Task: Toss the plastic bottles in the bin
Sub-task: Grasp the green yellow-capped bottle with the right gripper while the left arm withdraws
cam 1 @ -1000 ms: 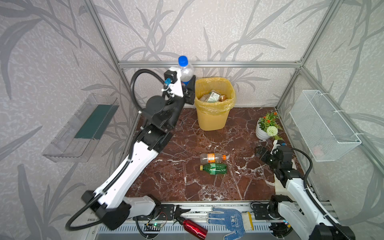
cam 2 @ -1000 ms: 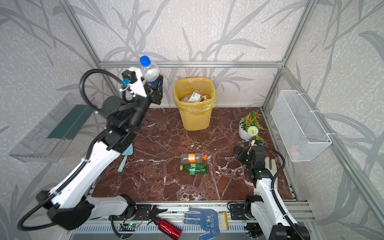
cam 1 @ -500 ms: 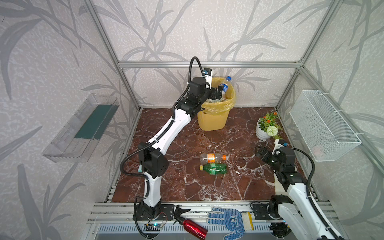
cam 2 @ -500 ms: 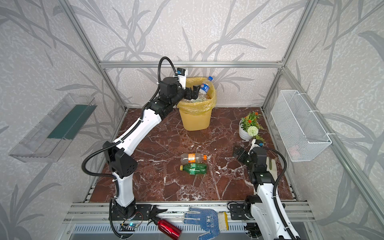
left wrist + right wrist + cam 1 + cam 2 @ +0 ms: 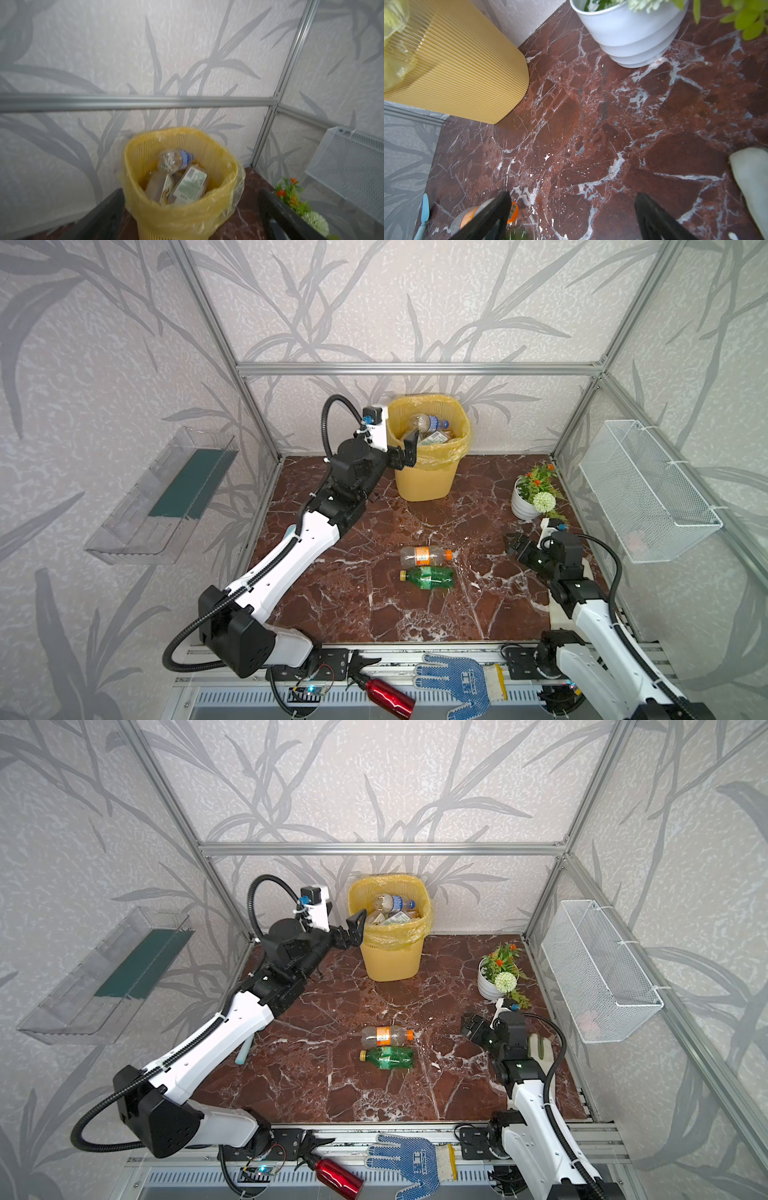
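Observation:
The yellow bin (image 5: 424,477) (image 5: 390,963) stands at the back wall, its bag folded over the rim. Several plastic bottles lie inside; on top is a clear one with a blue label (image 5: 429,423) (image 5: 176,161). My left gripper (image 5: 405,450) (image 5: 191,218) hangs open and empty beside the bin's left rim. On the floor lie a clear orange-labelled bottle (image 5: 424,556) (image 5: 384,1036) and, just nearer, a green bottle (image 5: 428,576) (image 5: 388,1057). My right gripper (image 5: 515,545) (image 5: 571,207) is open and empty, low over the floor to their right, with the orange cap (image 5: 512,213) by one finger.
A white flower pot (image 5: 528,506) stands at the right, behind the right arm. A white wire basket (image 5: 648,493) hangs on the right wall, a clear tray (image 5: 162,493) on the left. A red metal bottle (image 5: 388,693) and a blue glove (image 5: 457,680) lie on the front rail.
The left arm swung from high on the left over to the bin and opened. The blue-capped bottle it held now lies in the bin. The right arm barely moved.

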Robot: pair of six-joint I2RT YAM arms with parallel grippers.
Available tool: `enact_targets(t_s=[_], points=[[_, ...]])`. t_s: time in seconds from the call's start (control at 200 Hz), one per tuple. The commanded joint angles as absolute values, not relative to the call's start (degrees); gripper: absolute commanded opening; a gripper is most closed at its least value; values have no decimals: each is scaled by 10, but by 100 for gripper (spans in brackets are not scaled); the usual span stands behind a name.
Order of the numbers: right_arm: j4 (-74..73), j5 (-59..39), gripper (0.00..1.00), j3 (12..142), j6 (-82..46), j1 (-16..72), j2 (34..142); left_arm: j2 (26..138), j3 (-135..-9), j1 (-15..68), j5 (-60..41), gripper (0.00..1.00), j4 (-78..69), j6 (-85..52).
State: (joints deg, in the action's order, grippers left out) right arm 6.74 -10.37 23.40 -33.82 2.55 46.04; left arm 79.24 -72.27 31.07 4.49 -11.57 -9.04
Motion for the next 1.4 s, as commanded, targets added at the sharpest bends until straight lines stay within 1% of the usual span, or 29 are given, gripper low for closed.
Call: enact_targets(t_s=[0.0, 0.145, 0.335, 0.45, 0.595, 0.725, 0.805, 0.96, 1.165, 1.395], points=[[60, -74, 94, 269, -318, 65, 474, 749, -631, 310, 97, 99, -144, -117], [42, -44, 94, 304, -267, 157, 523, 712, -515, 309, 126, 99, -139, -155], [33, 2, 90, 361, -178, 286, 591, 665, -403, 305, 176, 99, -112, -223], [24, -7, 86, 384, -111, 354, 626, 637, -359, 290, 200, 99, -93, -255], [64, -28, 86, 426, -25, 421, 680, 616, -325, 258, 194, 99, -67, -299], [82, -87, 86, 444, 1, 442, 711, 597, -298, 242, 185, 99, -67, -314], [83, -102, 86, 444, 17, 454, 722, 588, -289, 237, 180, 99, -65, -317], [126, -113, 87, 467, 54, 474, 761, 585, -279, 229, 167, 99, -64, -320], [191, -120, 93, 508, 87, 490, 820, 586, -277, 225, 160, 99, -63, -318], [212, -113, 93, 525, 96, 492, 860, 587, -276, 221, 156, 99, -61, -313]])
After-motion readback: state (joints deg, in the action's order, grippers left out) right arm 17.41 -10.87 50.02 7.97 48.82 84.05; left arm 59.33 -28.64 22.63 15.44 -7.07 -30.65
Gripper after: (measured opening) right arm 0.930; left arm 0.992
